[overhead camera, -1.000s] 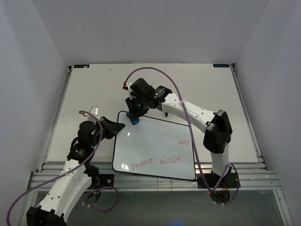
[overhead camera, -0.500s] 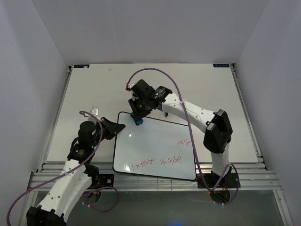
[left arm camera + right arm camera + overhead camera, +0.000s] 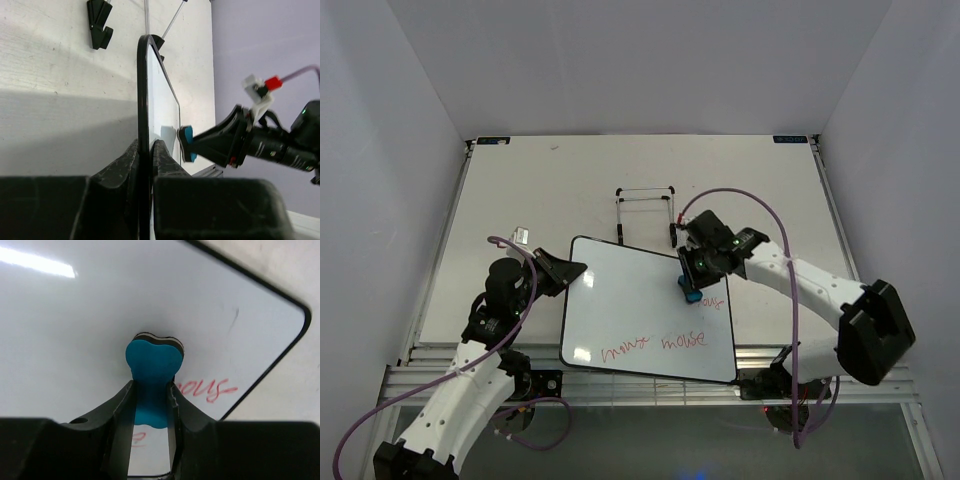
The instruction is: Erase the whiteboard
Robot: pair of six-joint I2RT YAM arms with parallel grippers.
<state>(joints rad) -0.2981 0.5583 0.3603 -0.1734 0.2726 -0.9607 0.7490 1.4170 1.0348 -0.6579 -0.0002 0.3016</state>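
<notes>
Tabletop (image 3: 520, 190): white and flat, walled in on three sides.
Whiteboard (image 3: 630, 310): is held tilted over the near middle of the tabletop, slightly skewed. Glossy white with a thin black rim. It sits between the two tools.
Left tool (image 3: 572, 270): at the whiteboard's left edge, near the far-left corner. The wrist view shows the black rim pinched between both fingers (image 3: 131, 155).
Right tool (image 3: 692, 288): over the whiteboard's right half, near its right edge, pressed together on the eraser.
Wire stand (image 3: 645, 195): silver with black feet, just beyond the whiteboard's far edge, apart from both tools.
Eraser (image 3: 152, 362): blue, bone-shaped, with its felt end against the board surface.
Red writing (image 3: 655, 343): two words along the near edge, apart from the eraser. A shorter word (image 3: 207, 389) lies just beside the eraser.
</notes>
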